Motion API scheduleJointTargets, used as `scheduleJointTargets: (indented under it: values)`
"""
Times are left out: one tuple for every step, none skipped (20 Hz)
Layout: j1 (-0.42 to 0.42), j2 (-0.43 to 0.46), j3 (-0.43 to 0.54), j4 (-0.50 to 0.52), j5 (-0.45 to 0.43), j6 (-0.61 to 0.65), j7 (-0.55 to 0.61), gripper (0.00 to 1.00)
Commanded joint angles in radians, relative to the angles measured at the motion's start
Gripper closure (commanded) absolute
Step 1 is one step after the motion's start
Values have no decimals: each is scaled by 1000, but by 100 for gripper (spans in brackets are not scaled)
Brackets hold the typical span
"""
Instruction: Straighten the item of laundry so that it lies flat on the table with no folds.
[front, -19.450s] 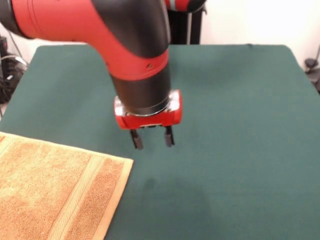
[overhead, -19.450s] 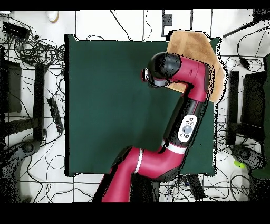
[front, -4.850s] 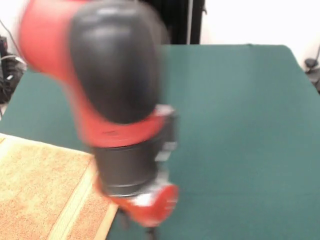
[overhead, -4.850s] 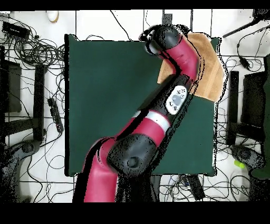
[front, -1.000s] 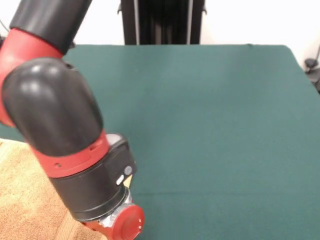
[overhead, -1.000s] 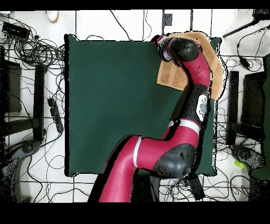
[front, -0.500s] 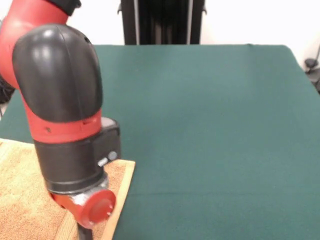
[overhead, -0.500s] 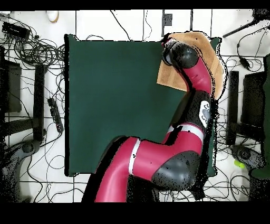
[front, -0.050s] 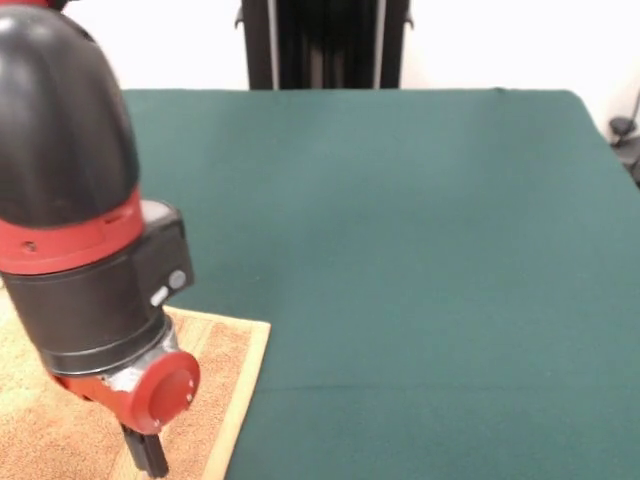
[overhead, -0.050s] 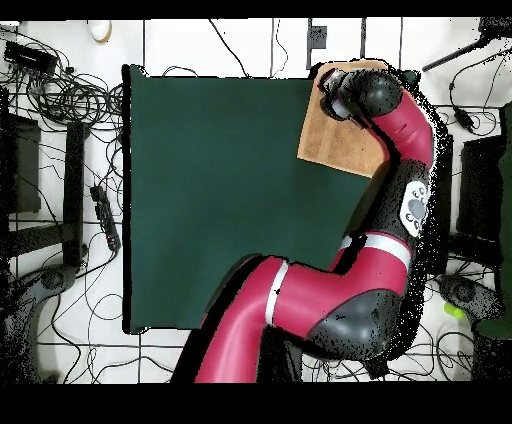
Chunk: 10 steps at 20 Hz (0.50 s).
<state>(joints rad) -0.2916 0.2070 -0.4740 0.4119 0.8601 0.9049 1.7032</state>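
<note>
The item of laundry (front, -0.050s: 215, 385) is an orange-tan towel at the lower left of the front view, its paler hem ending in a corner on the green table (front, -0.050s: 420, 220). Overhead, the towel (overhead, -0.050s: 335, 140) lies at the table's (overhead, -0.050s: 210, 200) top right corner, its outer part reaching the table's edge. The visible part looks flat. My gripper (front, -0.050s: 148, 455) hangs straight down over the towel, just above or touching the cloth, and is largely hidden by the red and black wrist. In the overhead view the arm's end (overhead, -0.050s: 350, 95) covers the gripper and part of the towel.
The arm (overhead, -0.050s: 400, 200) runs along the table's right side in the overhead view. Cables and equipment (overhead, -0.050s: 70, 90) lie on the floor around the table. The table's far edge (front, -0.050s: 350, 92) shows in the front view.
The arm has swung from mid-table to above the towel. In the last second the wrist shifted further over the cloth. The towel has moved slightly.
</note>
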Motion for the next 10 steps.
scheduleJointTargets:
  values:
    - [-77, 261, -196, -305, 202, 247, 52, 100]
    - [-114, 305, -320, -341, 307, 256, -9, 100]
    - [-152, 349, -445, -376, 412, 265, -70, 100]
    - [-211, 384, -657, -415, 529, 265, -180, 100]
    - [-269, 404, -886, -440, 651, 256, -267, 100]
    - [-310, 408, -1089, -441, 762, 274, -357, 100]
    - [-352, 412, -1292, -442, 873, 293, -448, 100]
    - [-377, 413, -1440, -432, 973, 355, -493, 100]
    - [-400, 412, -1582, -419, 1065, 474, -496, 100]
    - [-412, 412, -1684, -406, 1115, 559, -486, 100]
